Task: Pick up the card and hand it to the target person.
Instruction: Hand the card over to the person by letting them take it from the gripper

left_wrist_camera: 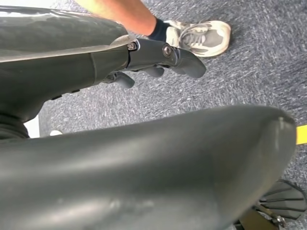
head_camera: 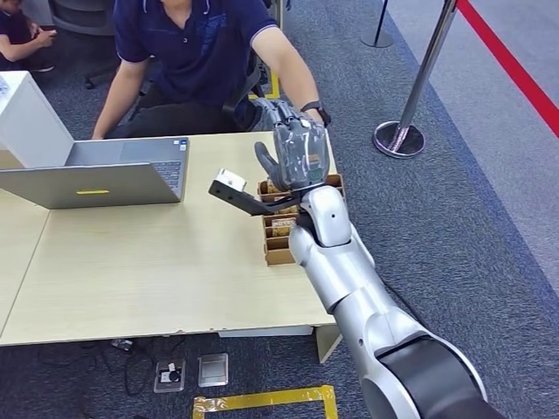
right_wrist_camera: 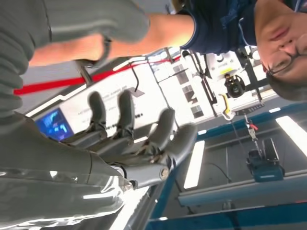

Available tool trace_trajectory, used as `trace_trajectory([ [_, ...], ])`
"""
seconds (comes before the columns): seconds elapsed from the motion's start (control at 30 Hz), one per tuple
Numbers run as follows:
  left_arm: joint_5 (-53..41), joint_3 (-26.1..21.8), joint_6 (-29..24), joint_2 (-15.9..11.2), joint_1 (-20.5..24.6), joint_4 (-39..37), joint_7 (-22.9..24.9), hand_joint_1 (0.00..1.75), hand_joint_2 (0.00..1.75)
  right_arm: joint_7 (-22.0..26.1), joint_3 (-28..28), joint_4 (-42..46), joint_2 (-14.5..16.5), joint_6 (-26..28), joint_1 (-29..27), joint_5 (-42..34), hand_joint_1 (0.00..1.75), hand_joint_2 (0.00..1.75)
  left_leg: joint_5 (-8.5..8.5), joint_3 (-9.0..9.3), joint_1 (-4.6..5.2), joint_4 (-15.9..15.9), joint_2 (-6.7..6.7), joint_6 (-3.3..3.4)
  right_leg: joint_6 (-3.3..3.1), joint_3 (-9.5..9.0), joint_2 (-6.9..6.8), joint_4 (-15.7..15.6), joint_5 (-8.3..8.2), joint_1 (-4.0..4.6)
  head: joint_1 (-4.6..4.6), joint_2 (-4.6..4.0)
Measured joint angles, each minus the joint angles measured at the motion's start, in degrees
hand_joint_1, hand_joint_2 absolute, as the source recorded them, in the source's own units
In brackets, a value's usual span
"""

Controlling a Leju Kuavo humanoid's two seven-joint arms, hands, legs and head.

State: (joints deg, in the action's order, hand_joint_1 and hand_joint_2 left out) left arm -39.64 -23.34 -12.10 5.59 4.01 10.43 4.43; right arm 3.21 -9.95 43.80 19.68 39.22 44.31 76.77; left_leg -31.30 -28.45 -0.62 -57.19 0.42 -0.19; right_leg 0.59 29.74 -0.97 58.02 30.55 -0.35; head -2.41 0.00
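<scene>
Currently, the right hand (head_camera: 298, 155) is raised above the card holder (head_camera: 279, 234) toward the person (head_camera: 197, 52), fingers apart, no card visible in them; the handover looks finished or the pick pending. Left hand (left_wrist_camera: 159, 60) state: empty.

Even indoor light, soft shadows; the right hand (right_wrist_camera: 145, 143) blurs near the lens, ceiling strips glaring.

You're looking at an office or demo hall: grey carpet (head_camera: 461, 201), a light wooden desk (head_camera: 165, 271) with an open laptop (head_camera: 99, 170) at ten o'clock, stanchion posts (head_camera: 422, 78) and a red barrier belt (head_camera: 514, 65) at two o'clock.
</scene>
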Motion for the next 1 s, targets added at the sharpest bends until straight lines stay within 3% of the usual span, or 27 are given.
trace_trajectory([
  [0.13,-0.12,-0.04,0.08,0.31,-0.09,0.00,0.40,0.00,0.00,5.86,1.22,0.95,0.04,-0.14,-0.38,-10.79,0.00,1.75,0.00,0.02,0.00,-0.01,0.00,0.00,0.00,0.00,0.00,-0.01,0.00,0.00,-0.03,0.00],
  [0.3,-0.01,-0.52,-0.07,0.66,-0.61,0.00,0.67,0.00,0.00,11.89,0.00,12.28,-2.95,-6.18,-5.34,-36.04,0.00,1.75,0.00,-0.02,0.01,-0.05,-0.06,0.01,0.00,0.01,-0.05,-0.06,0.00,0.00,-0.04,0.00],
  [0.47,0.73,-1.65,0.32,0.69,-1.10,0.00,0.19,0.00,0.00,19.66,-0.92,29.54,-10.87,-21.77,-15.86,-64.10,0.00,1.75,-0.02,-0.08,0.01,-0.07,-0.19,0.03,0.01,0.00,-0.19,-0.17,0.00,0.00,-0.10,0.00],
  [0.57,1.01,-2.40,0.50,0.68,-1.45,0.00,-0.40,0.00,0.00,23.55,1.36,39.30,-15.74,-30.60,-24.79,-76.25,0.00,1.75,-0.06,-0.12,0.01,-0.07,-0.21,0.05,0.03,0.02,-0.20,-0.22,0.02,0.00,-0.13,0.00],
  [0.73,0.26,-2.85,0.99,0.58,-1.73,0.00,-1.33,0.00,0.00,26.05,10.32,51.51,-19.62,-41.93,-40.00,-90.19,0.00,1.75,-0.12,-0.20,0.01,-0.05,-0.20,0.08,0.06,0.06,-0.20,-0.24,0.05,0.00,-0.12,0.00],
  [1.0,-0.77,-3.23,1.19,-0.07,-1.71,0.01,-2.72,0.00,0.00,24.74,23.53,61.18,-18.56,-49.72,-54.77,-96.55,0.00,1.75,-0.12,-0.12,0.00,0.00,-0.14,0.07,0.04,0.04,-0.16,-0.22,0.05,0.00,0.04,0.00],
])
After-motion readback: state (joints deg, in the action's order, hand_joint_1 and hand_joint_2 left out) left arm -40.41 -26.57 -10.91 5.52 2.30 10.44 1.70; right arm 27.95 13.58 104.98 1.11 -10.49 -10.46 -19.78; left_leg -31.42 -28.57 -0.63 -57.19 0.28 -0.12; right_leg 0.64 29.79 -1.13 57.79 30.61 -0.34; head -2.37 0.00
